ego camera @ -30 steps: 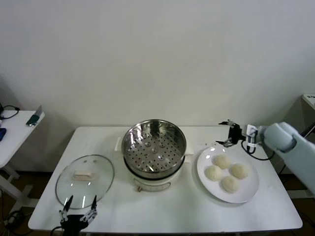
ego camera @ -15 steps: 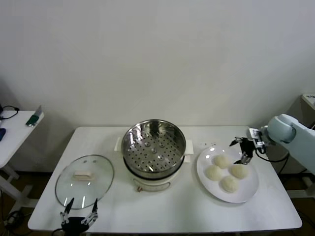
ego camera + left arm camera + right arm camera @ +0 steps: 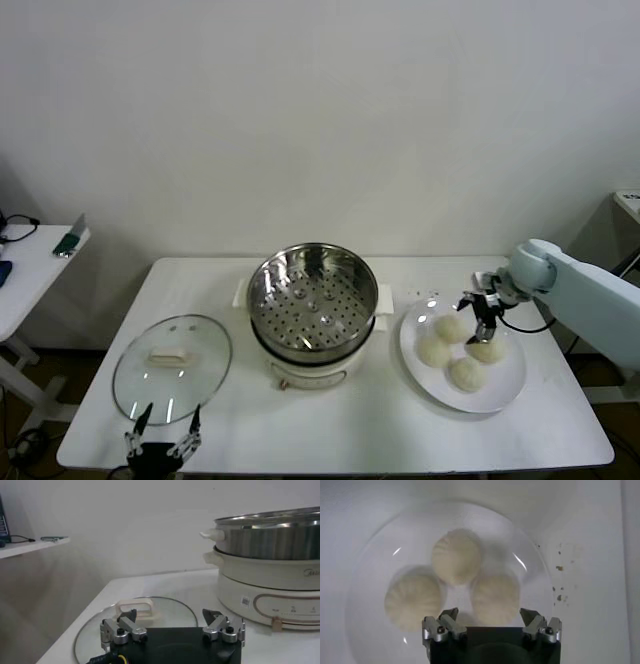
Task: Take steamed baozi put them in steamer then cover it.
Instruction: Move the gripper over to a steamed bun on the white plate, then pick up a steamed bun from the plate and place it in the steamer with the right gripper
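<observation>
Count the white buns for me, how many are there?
4, all on the white plate right of the steamer: one nearest the steamer, one at the back, one at the front, one under the open right gripper. None in the steamer.

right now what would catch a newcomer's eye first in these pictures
The shiny steel steamer stands open at the middle of the white table, its holed tray empty. On the robot's right, four pale buns sit on a white plate with the open right gripper over them. A glass lid lies flat on the left.
</observation>
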Available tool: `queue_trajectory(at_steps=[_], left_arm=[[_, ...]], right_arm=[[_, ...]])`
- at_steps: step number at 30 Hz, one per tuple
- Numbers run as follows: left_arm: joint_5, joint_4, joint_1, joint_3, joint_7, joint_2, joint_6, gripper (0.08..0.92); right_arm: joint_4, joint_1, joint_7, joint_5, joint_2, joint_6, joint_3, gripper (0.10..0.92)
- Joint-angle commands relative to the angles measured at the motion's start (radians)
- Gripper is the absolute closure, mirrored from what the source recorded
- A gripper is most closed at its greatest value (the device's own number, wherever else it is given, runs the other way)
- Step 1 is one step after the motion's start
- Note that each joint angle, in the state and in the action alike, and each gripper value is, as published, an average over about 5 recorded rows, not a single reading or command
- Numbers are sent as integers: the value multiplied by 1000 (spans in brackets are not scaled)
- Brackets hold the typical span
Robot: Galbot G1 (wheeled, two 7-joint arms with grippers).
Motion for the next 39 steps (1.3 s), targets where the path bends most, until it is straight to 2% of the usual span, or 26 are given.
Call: queue_trajectory(at_steps=[1,14,21,28,34,39], left_arm=[[3,2,0,1,0,-2,-1,177],[16,11,-2,16,-1,-6,-3,177],[16,18,-4,17,-3,-4,-3,177],[16,30,-7,18,-5,-4,-4,177],[16,34,-9,18,-6,-4,-3,177],[16,35,-12,17,-6,-1,-4,177]], right_arm=[[-60,10,7,-32,64,-12,-33,203],[-106,9,6,-33,98,-7,-25,213],[-112,9,-9,-20,101,-10,-25,291],[-112,20,-27,-19,95,-4,-37,412],[-95,74,-67,-16,89,51,-51,430],[-39,289,-109,28,77,144,-166,431]])
